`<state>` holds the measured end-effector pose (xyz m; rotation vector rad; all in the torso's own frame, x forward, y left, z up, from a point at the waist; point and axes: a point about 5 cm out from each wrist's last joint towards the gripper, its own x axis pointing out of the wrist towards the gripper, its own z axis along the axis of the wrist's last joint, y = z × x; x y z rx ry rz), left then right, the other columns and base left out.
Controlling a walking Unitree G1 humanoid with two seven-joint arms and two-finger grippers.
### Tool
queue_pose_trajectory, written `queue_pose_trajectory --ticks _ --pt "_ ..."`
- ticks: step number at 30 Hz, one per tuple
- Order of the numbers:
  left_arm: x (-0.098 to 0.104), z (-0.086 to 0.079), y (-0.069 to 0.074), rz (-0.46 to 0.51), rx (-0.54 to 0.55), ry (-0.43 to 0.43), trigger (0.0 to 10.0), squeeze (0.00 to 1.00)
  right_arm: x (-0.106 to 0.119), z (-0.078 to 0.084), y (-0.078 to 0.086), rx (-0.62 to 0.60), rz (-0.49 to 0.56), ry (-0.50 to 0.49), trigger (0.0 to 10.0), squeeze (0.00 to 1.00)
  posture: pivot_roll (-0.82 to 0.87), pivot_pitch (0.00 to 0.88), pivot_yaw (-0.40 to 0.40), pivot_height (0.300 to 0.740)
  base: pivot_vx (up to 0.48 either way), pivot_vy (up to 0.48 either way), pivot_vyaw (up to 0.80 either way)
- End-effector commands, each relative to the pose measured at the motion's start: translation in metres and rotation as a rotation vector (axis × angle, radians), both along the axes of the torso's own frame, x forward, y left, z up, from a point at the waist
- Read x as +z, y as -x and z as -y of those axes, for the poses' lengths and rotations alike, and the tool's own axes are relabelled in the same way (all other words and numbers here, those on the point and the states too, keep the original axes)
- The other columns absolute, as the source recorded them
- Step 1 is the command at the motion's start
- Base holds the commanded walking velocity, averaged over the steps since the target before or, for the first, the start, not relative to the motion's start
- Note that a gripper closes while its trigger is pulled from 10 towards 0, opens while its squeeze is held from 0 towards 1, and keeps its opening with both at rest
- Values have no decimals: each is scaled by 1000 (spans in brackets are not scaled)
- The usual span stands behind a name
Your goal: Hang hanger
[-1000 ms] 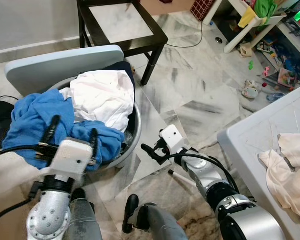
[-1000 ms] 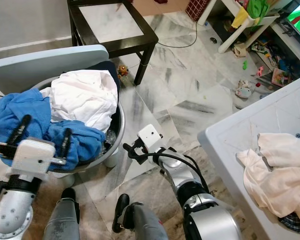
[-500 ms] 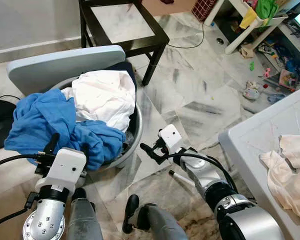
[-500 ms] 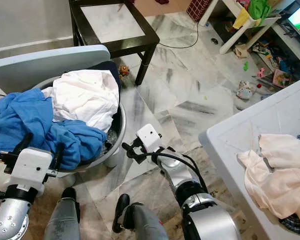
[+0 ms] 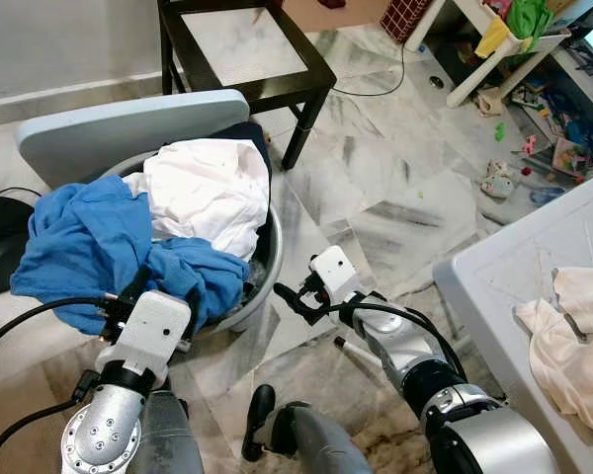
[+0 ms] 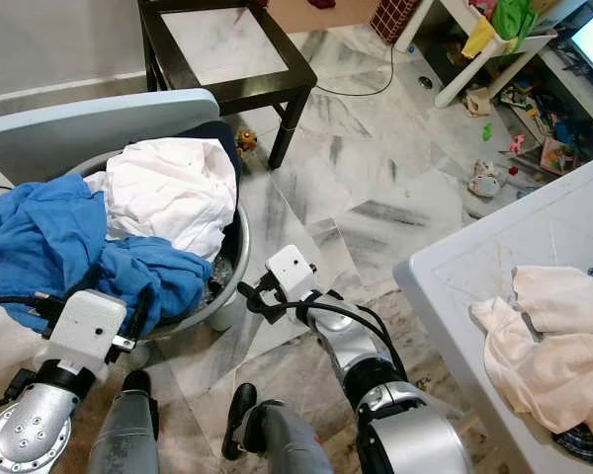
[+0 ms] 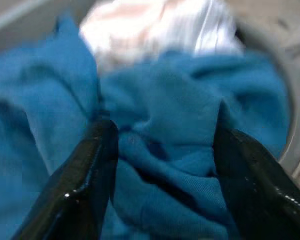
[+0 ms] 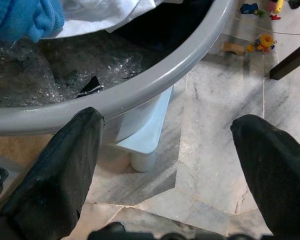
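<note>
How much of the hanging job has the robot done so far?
Nothing looks hung yet. The left gripper is open with its black fingers pressing into the crumpled blue cloth in the round grey laundry basket. The right gripper is open beside the basket's rim, holding nothing. Grabbing, lifting and hanging are all left.

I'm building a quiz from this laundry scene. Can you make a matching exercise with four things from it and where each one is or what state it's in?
Things:
1. blue cloth
2. white cloth
3. cream garment
4. right claw

Places or states:
A. open, low beside the basin's rim
B. lying on the grey table at the robot's right
C. draped over the near-left side of the basin, between the left claw's fingers
D. heaped at the back of the basin

Pairs: 1-C, 2-D, 3-B, 4-A
</note>
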<state>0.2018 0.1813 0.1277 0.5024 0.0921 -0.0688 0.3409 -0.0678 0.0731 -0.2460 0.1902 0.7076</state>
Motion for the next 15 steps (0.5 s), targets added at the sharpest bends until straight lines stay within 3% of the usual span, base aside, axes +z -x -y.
queue_pose_trajectory --ticks 1,6,9,12,14,15 --pt "-12 -6 7 -50 50 25 0 0 -9 13 3 -30 -40 18 10000 0 464 370 -304 740 0 0 0" --pt "-17 -24 14 -38 193 88 0 0 -8 14 1 -34 -36 17 10000 0 470 371 -306 740 0 0 0" --pt "-5 -43 19 98 345 175 0 0 -8 13 1 -29 -34 17 10000 0 480 372 -310 740 0 0 0" --pt "-1 -54 22 154 421 206 0 0 -7 12 1 -26 -33 15 10000 0 487 374 -312 740 0 0 0" --pt "5 -73 32 230 544 234 0 0 -7 12 2 -23 -33 15 10000 0 488 377 -315 740 0 0 0" --pt "5 -73 32 230 544 234 0 0 -7 12 2 -23 -33 15 10000 0 488 377 -315 740 0 0 0"
